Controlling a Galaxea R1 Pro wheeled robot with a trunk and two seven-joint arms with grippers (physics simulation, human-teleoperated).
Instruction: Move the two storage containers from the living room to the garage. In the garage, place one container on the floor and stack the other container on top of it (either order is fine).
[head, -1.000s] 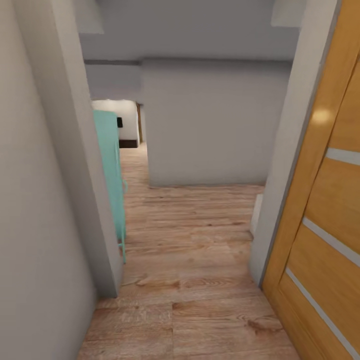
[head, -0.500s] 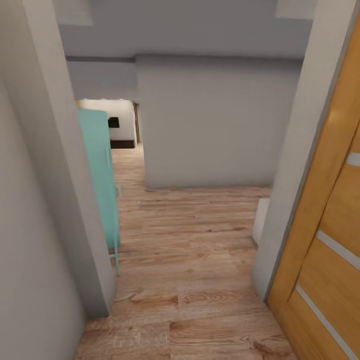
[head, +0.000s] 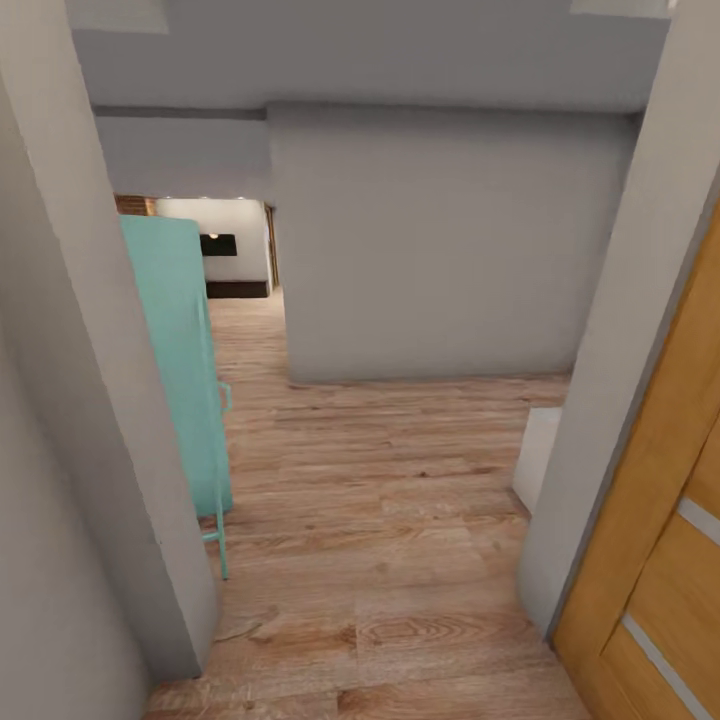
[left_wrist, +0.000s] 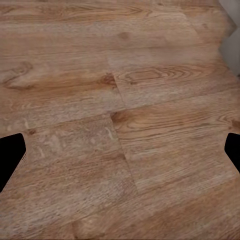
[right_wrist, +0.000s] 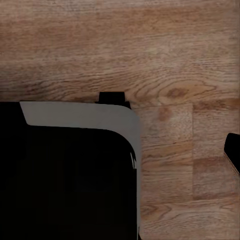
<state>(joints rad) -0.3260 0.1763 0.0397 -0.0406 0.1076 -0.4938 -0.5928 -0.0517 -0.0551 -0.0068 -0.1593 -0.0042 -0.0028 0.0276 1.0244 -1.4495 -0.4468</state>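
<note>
The two storage containers and the garage are out of view. I am in a hallway with a light wood-plank floor (head: 380, 500). In the left wrist view my left gripper (left_wrist: 120, 157) hangs open over bare planks, its black fingertips (left_wrist: 10, 160) at the frame's two sides with nothing between them. In the right wrist view my right gripper (right_wrist: 120, 157) also points at the planks, one black fingertip (right_wrist: 232, 152) at the frame's edge, over my own black, grey-rimmed base (right_wrist: 75, 170). Nothing is held.
A grey wall corner (head: 90, 400) stands close on the left, with a teal panel (head: 175, 350) behind it. An orange wooden door (head: 660, 520) and a grey jamb (head: 620, 400) are on the right, beside a white object (head: 535, 455). A grey wall (head: 430, 250) faces me. A passage leads back left to a cream wall (head: 235, 225).
The whole head view has shifted: the camera has advanced along the hallway. The left wall corner and teal panel now sit further left, the wooden door further right.
</note>
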